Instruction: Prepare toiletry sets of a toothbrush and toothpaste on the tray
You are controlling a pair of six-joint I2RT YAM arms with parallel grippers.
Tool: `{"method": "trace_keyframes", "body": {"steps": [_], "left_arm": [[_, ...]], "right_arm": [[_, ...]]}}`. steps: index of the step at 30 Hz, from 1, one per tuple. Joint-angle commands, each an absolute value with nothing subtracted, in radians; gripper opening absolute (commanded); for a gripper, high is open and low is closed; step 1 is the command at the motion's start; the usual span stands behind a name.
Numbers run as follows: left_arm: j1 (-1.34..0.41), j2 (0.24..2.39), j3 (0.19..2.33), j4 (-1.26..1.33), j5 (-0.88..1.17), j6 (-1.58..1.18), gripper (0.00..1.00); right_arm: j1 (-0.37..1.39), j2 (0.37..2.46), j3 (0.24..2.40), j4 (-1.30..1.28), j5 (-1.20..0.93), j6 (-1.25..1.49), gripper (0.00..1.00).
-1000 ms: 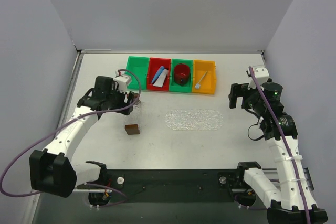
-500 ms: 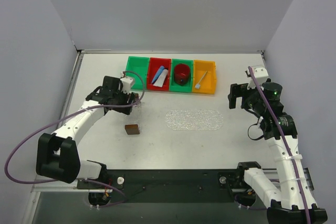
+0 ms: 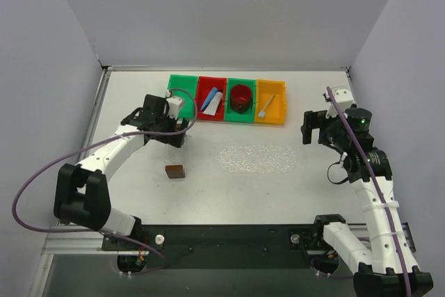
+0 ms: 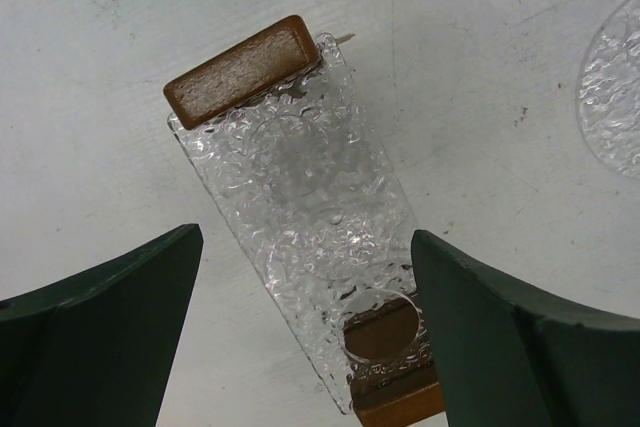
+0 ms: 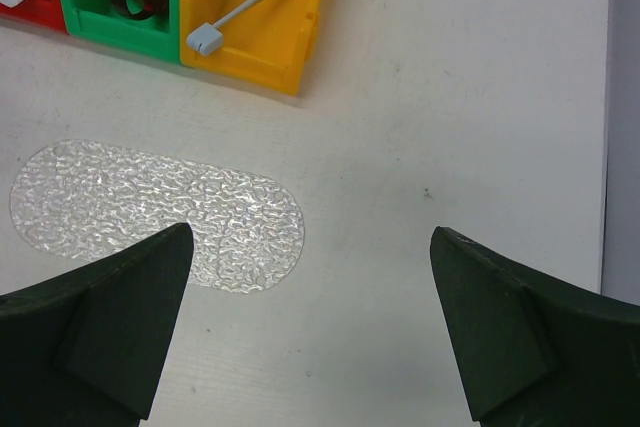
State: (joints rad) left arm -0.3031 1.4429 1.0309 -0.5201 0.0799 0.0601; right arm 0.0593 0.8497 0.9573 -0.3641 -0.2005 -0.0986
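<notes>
The row of coloured bins (image 3: 189,85) is taken as the landmark. The clear oval mat (image 3: 258,158) is seen on its near side, below the yellow bin (image 3: 280,113). The left gripper (image 4: 305,237) is spread wide just on the near side of the row's left end, over the tray (image 4: 290,157). One of its fingers (image 4: 100,317) is set to each long side of the tray. Nothing is gripped, though contact at the right-hand finger cannot be ruled out. The tray is laid flat with its long axis square to the row, and a brown block is laid at its far end. The right gripper (image 5: 310,237) is likewise held wide and empty, off the row's right end. The toothpaste tubes (image 3: 211,102) are kept in the red bin (image 3: 206,87), nearer the left gripper. The toothbrush (image 5: 250,2) is laid slantwise in the yellow bin, nearer the right gripper, so that arm is judged better placed for it.
</notes>
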Motion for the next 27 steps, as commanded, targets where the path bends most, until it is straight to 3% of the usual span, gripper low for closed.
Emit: {"method": "trace_keyframes", "body": {"steps": [1, 27], "left_arm": [[-0.324, 1.485, 1.091, -0.509, 0.069, 0.009, 0.97], [-0.327, 1.483, 1.063, -0.466, 0.008, -0.107, 0.97]], "right_arm": [[0.054, 0.856, 0.956, -0.353, -0.215, -0.104, 1.0], [0.048, 0.884, 0.953, -0.35, -0.19, -0.121, 1.0]]}}
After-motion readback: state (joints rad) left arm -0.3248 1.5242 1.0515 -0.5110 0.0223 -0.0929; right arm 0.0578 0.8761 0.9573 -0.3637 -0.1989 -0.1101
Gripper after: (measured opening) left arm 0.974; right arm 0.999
